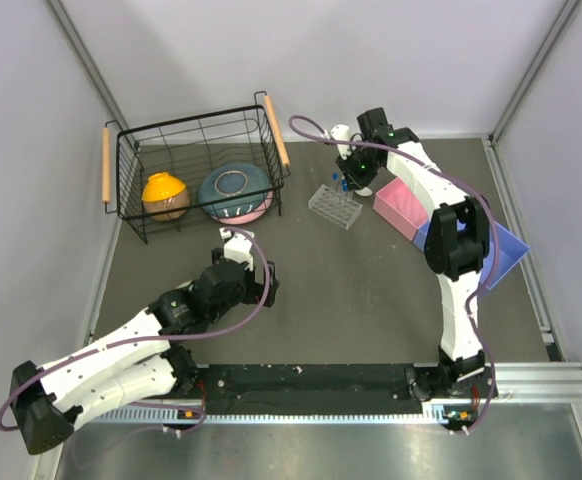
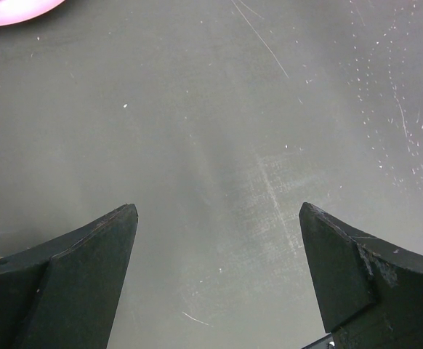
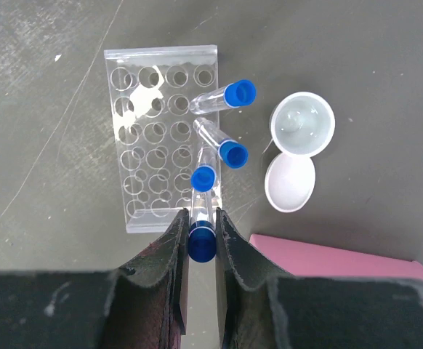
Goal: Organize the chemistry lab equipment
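The clear tube rack [image 3: 153, 138] lies on the dark table, also in the top view [image 1: 334, 206]. Three clear tubes with blue caps [image 3: 226, 96] stand in its right column. My right gripper [image 3: 201, 218] is shut on a fourth blue-capped tube [image 3: 201, 240], held over the rack's near right corner; in the top view it hangs above the rack [image 1: 351, 180]. A tiny white round cup with its lid open sits right of the rack. My left gripper [image 2: 219, 211] is open and empty over bare table, shown in the top view [image 1: 256, 275]. No pipettes show.
A black wire basket [image 1: 199, 175] at the back left holds an orange bowl [image 1: 165, 195] and a blue bowl on a pink one [image 1: 235, 192]. A pink box [image 1: 404, 207] and a blue tray [image 1: 501, 255] lie on the right by the right arm.
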You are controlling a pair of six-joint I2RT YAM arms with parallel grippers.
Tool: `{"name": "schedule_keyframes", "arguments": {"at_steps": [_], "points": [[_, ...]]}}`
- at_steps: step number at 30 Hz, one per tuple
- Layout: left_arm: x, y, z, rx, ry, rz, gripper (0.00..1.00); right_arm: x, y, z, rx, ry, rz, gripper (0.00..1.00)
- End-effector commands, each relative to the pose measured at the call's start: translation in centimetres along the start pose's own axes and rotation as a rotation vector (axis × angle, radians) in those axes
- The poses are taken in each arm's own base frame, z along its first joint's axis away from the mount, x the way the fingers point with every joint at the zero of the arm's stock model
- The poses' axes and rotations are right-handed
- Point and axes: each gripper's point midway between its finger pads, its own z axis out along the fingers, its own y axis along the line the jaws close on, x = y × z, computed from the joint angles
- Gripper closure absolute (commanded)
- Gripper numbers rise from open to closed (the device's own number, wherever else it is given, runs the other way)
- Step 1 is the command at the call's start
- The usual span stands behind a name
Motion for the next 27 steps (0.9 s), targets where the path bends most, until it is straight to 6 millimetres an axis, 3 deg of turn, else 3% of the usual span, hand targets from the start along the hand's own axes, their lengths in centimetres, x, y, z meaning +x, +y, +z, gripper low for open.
{"name": "schedule_keyframes", "arguments": {"at_steps": [1, 13, 19, 22, 24, 27], "points": [[-0.8, -0.1, 0.0, -0.002, -0.025, -0.019, 0.01, -1.4, -1.5, 0.0, 0.045, -0.037, -0.001, 0.88], [-0.9, -0.1, -0.1, 0.001, -0.027, -0.021, 0.01, -0.1, -1.6, 1.6, 0.041, 0.003, 0.010, 0.87], [-1.1, -0.1, -0.3, 0.004, -0.032, -0.024, 0.01, 0.6, -1.3, 2.3, 0.024, 0.019, 0.019, 0.82], [-1.3, -0.2, -0.4, 0.008, -0.034, -0.025, 0.01, 0.6, -1.2, 2.0, 0.024, 0.019, 0.019, 0.73], [-1.4, -0.3, -0.5, 0.014, -0.036, -0.025, 0.01, 0.4, -1.1, 1.7, 0.023, 0.009, 0.018, 0.61], [-2.0, -0.5, -0.9, 0.028, -0.048, -0.034, 0.01, -0.5, -1.0, 0.0, 0.034, -0.017, 0.011, 0.53]]}}
